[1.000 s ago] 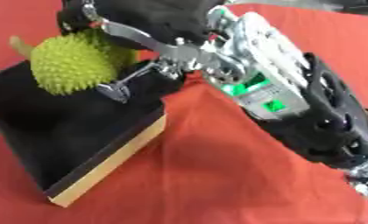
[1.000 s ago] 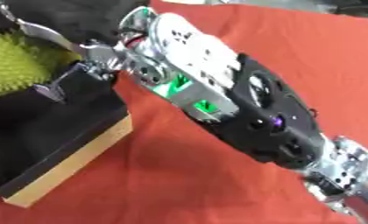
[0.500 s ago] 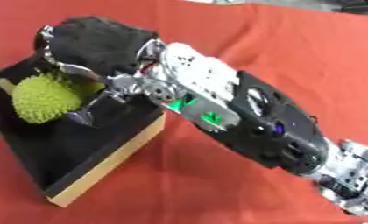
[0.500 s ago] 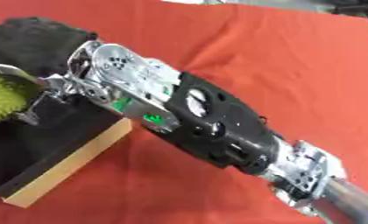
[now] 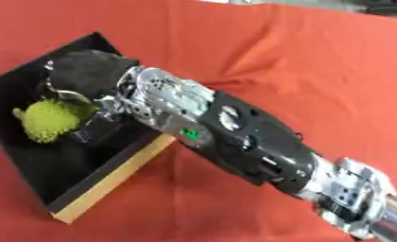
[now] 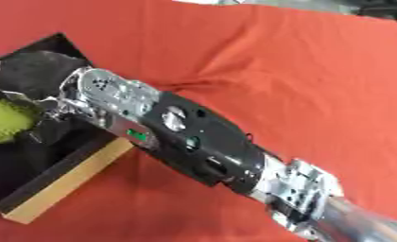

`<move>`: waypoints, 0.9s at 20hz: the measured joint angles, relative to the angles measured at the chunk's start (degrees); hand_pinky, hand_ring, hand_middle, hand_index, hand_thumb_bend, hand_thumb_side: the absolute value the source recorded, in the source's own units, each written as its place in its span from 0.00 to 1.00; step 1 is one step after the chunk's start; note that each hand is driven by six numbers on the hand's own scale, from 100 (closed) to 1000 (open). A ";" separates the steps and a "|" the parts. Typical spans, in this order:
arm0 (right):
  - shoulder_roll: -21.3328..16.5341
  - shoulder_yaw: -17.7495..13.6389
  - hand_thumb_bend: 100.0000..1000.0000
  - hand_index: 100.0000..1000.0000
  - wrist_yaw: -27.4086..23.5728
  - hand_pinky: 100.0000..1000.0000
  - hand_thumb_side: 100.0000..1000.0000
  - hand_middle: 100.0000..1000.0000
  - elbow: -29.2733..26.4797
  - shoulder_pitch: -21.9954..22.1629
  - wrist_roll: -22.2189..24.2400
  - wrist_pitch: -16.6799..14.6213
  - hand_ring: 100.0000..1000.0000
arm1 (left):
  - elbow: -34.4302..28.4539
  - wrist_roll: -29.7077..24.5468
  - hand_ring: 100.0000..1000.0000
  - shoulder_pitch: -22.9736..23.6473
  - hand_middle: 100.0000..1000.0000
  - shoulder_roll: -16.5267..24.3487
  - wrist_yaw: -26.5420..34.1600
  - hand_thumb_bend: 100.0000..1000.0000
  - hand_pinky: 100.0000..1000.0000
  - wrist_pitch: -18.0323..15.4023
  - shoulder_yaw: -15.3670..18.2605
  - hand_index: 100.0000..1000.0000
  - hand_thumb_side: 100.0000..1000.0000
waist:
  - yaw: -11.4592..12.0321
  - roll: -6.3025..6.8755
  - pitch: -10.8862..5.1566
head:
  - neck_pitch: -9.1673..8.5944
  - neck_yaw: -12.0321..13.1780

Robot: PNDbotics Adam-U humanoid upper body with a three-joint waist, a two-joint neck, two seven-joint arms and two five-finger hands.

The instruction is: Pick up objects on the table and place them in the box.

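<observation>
The right hand (image 5: 90,78) is positioned over the black box (image 5: 32,78), with its arm entering from the lower right and extending diagonally across the red surface (image 5: 301,61). A spiky yellow-green fruit (image 5: 51,120) is seen inside the box, near the left wall. One of the fingers (image 5: 65,94) is curved down to the top of the fruit; whether the fruit is gripped cannot be determined. The box's tan front edge is visible below the arm.
</observation>
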 measured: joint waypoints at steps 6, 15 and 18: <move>0.68 -0.33 0.18 0.89 0.81 0.81 0.10 0.81 2.13 0.02 1.70 -1.89 0.86 | 0.00 -0.15 0.64 -0.02 0.54 -0.20 0.20 0.00 0.58 0.09 -0.13 0.70 0.14 | 0.08 -0.01 0.00 | 0.00 -0.29; 0.36 -2.16 0.05 0.94 0.71 0.84 0.40 0.85 -2.83 -0.85 5.01 -3.83 0.88 | 0.00 -0.34 0.64 -0.01 0.54 -0.44 0.26 0.00 0.58 0.27 -0.14 0.70 0.14 | 0.01 -0.01 -0.16 | 0.04 -0.26; -0.52 -3.54 0.04 0.95 -0.01 0.84 0.34 0.84 -6.39 -0.82 5.31 -3.31 0.88 | 0.00 -0.36 0.64 0.00 0.54 -0.44 0.40 0.00 0.58 0.26 -0.15 0.70 0.14 | -0.09 -0.01 -0.21 | 0.17 -0.07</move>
